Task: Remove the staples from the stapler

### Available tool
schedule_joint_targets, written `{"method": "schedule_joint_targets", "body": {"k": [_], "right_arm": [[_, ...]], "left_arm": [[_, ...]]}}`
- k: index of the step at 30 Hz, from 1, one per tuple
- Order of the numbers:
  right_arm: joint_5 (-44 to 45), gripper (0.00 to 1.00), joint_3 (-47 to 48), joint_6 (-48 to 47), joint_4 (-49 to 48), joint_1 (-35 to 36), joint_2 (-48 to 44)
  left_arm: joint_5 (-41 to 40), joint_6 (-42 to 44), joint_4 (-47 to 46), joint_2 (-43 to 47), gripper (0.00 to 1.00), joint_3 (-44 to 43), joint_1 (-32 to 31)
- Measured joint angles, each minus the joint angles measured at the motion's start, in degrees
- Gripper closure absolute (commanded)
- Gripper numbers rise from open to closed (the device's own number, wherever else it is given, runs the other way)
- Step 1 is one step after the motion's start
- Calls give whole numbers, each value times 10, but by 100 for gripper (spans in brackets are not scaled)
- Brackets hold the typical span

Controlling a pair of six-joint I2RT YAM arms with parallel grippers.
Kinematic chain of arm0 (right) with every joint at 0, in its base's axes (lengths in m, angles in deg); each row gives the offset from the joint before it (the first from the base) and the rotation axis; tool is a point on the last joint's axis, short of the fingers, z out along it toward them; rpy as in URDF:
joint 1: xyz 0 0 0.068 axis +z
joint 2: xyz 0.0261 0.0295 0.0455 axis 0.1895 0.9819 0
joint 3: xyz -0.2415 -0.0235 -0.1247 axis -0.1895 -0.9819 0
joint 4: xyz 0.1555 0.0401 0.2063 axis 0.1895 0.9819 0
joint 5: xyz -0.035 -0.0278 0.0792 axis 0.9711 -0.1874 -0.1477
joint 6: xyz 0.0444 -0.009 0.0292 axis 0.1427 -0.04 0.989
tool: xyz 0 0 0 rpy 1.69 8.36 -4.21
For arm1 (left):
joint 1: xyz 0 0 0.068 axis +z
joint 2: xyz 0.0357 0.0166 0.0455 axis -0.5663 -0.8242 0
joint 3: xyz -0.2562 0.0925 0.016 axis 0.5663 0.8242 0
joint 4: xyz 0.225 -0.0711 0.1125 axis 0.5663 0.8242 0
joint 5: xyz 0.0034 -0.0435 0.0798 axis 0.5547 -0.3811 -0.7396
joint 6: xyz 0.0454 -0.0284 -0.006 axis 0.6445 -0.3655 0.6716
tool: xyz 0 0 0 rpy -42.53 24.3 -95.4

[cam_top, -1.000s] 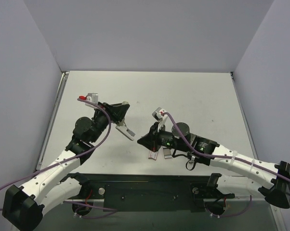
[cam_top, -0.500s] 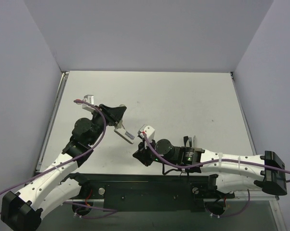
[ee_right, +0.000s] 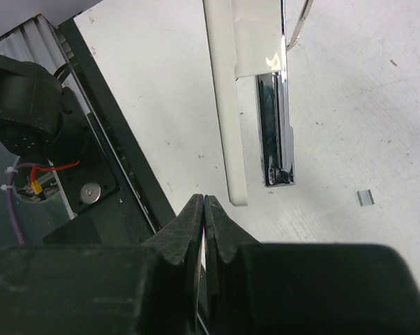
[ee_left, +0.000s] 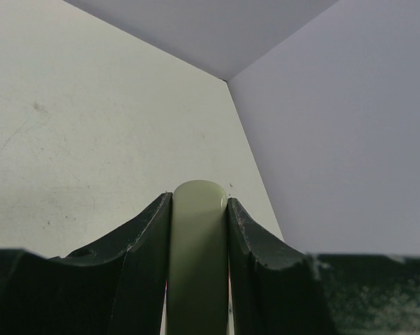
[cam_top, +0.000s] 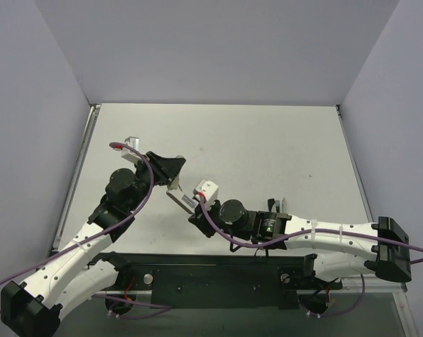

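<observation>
The stapler (cam_top: 183,199) hangs above the table in my left gripper (cam_top: 173,181), slanting down toward the right arm. In the left wrist view, the left gripper (ee_left: 199,200) is shut on a pale olive-grey rounded bar (ee_left: 197,265). In the right wrist view the stapler is spread open: a cream bar (ee_right: 225,105) runs beside its chrome magazine (ee_right: 275,129), whose black end faces me. My right gripper (ee_right: 204,199) is shut with nothing between its fingers, just short of the cream bar's tip. From above, the right gripper (cam_top: 197,217) sits just below the stapler's free end.
A small grey strip of staples (ee_right: 364,197) lies on the white table (cam_top: 268,147) to the right of the magazine's end. The black base rail (ee_right: 105,139) with its cables runs along the near edge. Pale walls enclose the table.
My right arm has swung left and toward the near edge, bringing its shut gripper under the stapler's free end. My left gripper, still holding the stapler, has shifted only slightly.
</observation>
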Motion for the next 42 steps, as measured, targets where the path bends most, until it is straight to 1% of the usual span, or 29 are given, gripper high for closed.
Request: {"method": "schedule_joint_targets", "body": {"k": [6, 13, 18, 25, 29, 33, 37, 42], "right_arm": [[-13, 100, 1, -14, -13, -10, 18], [-15, 100, 1, -17, -14, -41, 20], [-15, 100, 1, -19, -17, -56, 20], [-13, 100, 1, -22, -12, -57, 14], [-19, 100, 1, -21, 5, -70, -21], [-54, 100, 1, -11, 29, -96, -82], [-105, 100, 1, -2, 57, -118, -137], [-169, 100, 1, 1, 96, -125, -177]], "left_arm": [[16, 0, 10, 0, 100, -4, 0], [49, -1, 29, 5, 100, -4, 0], [66, -3, 35, 31, 100, 1, 1], [91, 0, 45, 62, 100, 3, 1], [121, 3, 44, 72, 100, 4, 1], [165, 9, 32, 78, 100, 8, 1], [224, 19, -5, 81, 100, 28, 1], [291, 20, -65, 80, 100, 59, 1]]}}
